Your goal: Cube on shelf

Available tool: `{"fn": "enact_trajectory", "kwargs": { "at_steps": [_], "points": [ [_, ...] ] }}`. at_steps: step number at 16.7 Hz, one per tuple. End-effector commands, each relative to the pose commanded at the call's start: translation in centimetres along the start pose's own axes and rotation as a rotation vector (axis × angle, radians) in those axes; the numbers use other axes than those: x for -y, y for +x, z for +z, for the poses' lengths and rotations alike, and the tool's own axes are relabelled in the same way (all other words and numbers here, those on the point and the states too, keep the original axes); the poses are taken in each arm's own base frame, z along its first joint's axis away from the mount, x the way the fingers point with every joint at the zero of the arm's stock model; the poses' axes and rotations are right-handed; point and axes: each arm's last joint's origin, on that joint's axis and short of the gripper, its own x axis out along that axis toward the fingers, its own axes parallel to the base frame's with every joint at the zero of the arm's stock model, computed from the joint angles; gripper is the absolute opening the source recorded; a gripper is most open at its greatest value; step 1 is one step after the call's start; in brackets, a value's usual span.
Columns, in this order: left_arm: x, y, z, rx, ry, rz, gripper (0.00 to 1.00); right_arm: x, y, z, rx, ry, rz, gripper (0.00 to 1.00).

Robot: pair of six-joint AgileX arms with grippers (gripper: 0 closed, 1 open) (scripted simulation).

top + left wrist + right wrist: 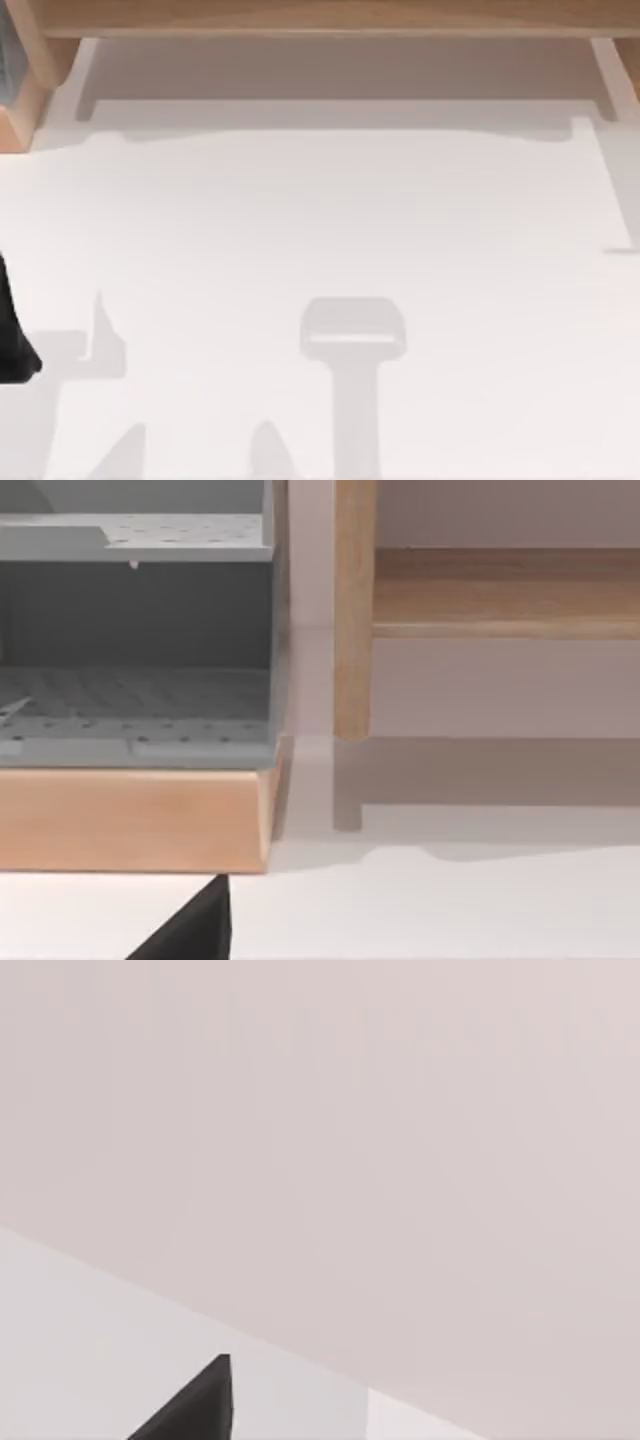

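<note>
I judged the task at its start or finish: my left arm (12, 335) sat parked at nine o'clock, its fingers' state impossible to tell. The shelf (320, 18) spanned twelve o'clock; finding the cube came next, its whereabouts unknown.
</note>
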Motion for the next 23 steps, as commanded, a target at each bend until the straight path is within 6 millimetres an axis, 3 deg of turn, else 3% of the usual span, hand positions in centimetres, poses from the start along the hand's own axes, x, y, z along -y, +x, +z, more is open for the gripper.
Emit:
{"fn": "enact_trajectory", "kwargs": {
  "at_steps": [5,8,11,14,17,23],
  "points": [
    [0.0,0.0,0.0,0.000,0.000,0.000,1.00,2.1,0.3,9.7,-0.074,0.175,0.278,1.00],
    [0.0,0.0,0.0,0.000,0.000,0.000,1.00,1.1,-0.9,14.7,-0.149,0.252,0.458,1.00],
    [0.0,0.0,0.0,0.000,0.000,0.000,1.00,-1.1,-1.8,18.1,-0.255,0.305,0.629,1.00],
    [0.0,0.0,0.0,0.000,0.000,0.000,1.00,-3.6,-2.3,20.1,-0.367,0.332,0.767,1.00],
    [0.0,0.0,0.0,0.000,0.000,0.000,1.00,-5.5,-2.1,20.8,-0.452,0.344,0.848,1.00],
    [0.0,0.0,0.0,0.000,0.000,0.000,1.00,-5.7,-2.0,20.6,-0.467,0.350,0.858,1.00]
  ]
}}
